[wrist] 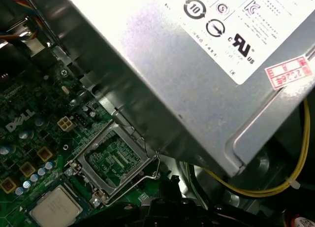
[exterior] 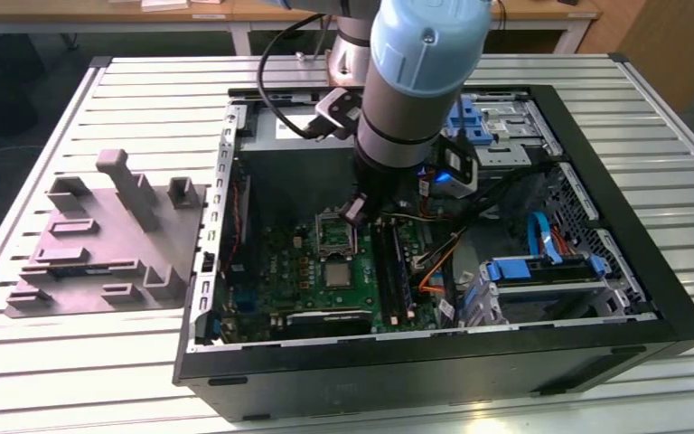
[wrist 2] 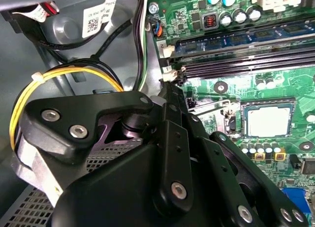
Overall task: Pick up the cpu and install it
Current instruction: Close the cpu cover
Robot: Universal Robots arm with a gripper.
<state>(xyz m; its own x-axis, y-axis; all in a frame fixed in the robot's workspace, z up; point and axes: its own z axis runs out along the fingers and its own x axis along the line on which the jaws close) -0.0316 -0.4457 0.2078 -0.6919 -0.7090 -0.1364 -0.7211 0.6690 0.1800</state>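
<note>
The open computer case [exterior: 636,298] lies on the slatted tabletop [exterior: 142,362], the arm reaching in beside the power supply [wrist: 197,74]. Its pincer [exterior: 357,210] hovers at the open socket frame [wrist: 115,160]; it is shut on nothing. The cpu [exterior: 339,276] seems to lie on the motherboard [exterior: 311,280], at the frame's 6 o'clock in the exterior view.

A large white label [wrist: 236,25] covers the silver power supply [wrist: 162,89], carrying round certification marks and rows of fine black print; a small red-bordered sticker [wrist: 288,72] sits at its corner; white lettering [wrist: 19,113] is printed on the green motherboard [wrist: 29,89], near the cpu [wrist: 56,207]; in the second wrist view, a white tag [wrist 2: 98,13] bears a square code.
</note>
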